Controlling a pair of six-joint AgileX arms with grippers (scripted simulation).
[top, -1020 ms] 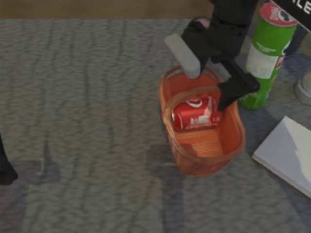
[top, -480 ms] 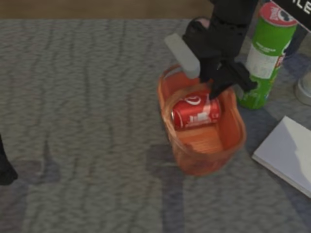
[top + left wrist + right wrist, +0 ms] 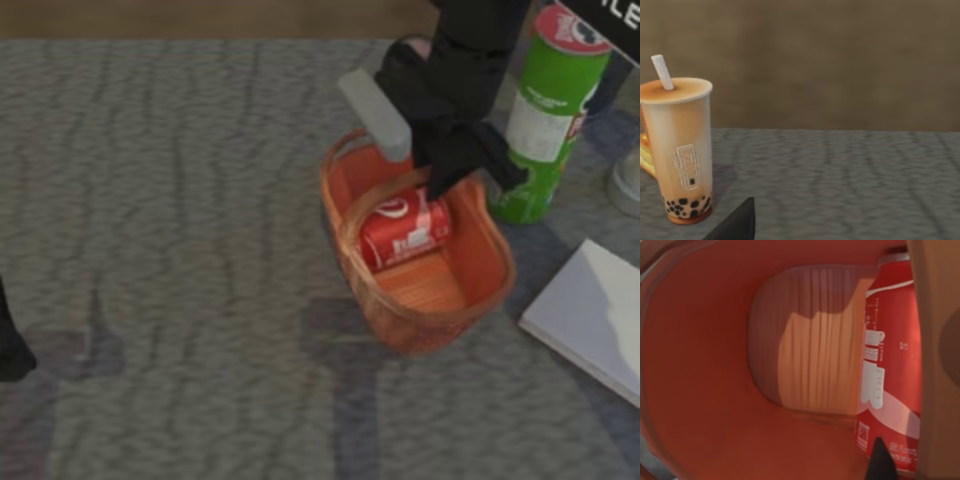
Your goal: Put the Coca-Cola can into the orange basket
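Observation:
The Coca-Cola can (image 3: 405,230) lies on its side inside the orange basket (image 3: 432,328), right of the table's middle. My right gripper (image 3: 440,180) comes down from the far side, shut on the basket's arched handle (image 3: 368,207) just above the can. The basket is tilted and looks raised off the table. The right wrist view looks down into the basket's orange inside (image 3: 705,365), with the can (image 3: 890,365) beside the handle band (image 3: 935,365) and one dark fingertip (image 3: 881,462) over the can. My left gripper (image 3: 10,355) is parked at the left edge.
A tall green chips tube with a red lid (image 3: 550,110) stands just right of the basket, close to my right arm. A white book (image 3: 595,315) lies at the right edge. In the left wrist view a bubble tea cup (image 3: 682,150) stands beside one dark finger (image 3: 740,222).
My right gripper's fingers came together on the basket's handle. The basket then shifted, tilted and grew larger in view, with the can still inside. The left arm stayed still.

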